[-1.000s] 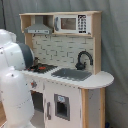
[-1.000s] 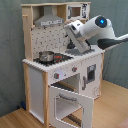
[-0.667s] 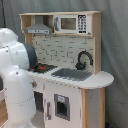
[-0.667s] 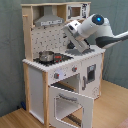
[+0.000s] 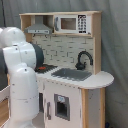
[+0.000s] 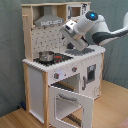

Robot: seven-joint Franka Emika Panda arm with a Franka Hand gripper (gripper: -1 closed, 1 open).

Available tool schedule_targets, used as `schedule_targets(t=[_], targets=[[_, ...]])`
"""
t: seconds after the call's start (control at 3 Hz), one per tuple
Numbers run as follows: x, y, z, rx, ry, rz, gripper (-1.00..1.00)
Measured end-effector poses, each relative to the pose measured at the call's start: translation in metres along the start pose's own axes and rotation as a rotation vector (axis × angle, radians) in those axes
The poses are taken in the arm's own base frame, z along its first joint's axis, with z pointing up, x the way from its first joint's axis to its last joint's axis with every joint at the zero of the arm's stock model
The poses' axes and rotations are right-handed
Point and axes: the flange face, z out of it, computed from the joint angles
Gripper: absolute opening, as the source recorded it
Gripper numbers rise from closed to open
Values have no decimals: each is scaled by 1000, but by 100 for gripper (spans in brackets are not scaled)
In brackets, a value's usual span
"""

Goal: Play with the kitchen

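Note:
The kitchen (image 5: 75, 55) is white panels and light wood, with a grey hood (image 5: 39, 29), a black faucet (image 5: 83, 59) and a sink (image 5: 71, 74). In the second exterior view the kitchen (image 6: 37, 80) has its oven door (image 6: 70, 104) hanging open and a small metal pot (image 6: 46, 56) on the red-black stovetop (image 6: 59, 58). My gripper (image 6: 71, 44) hovers above the counter, just right of the stovetop, tilted down toward the back wall. In the first exterior view the arm's white links (image 5: 22, 75) hide the gripper.
A toy microwave (image 5: 70, 23) sits on the top shelf. Two knobs (image 6: 55, 75) are above the open oven. A narrow door with a dark window (image 5: 61, 107) is under the sink. Grey curtain hangs behind, and the floor (image 6: 112, 107) is wood.
The arm has drifted a little left and up toward the kitchen's back wall. The open oven door and the pot have not moved.

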Motion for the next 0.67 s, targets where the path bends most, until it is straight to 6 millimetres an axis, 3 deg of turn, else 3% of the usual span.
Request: schedule_targets(t=[0.67], targets=[[6, 15, 19, 109, -75, -44, 100]])
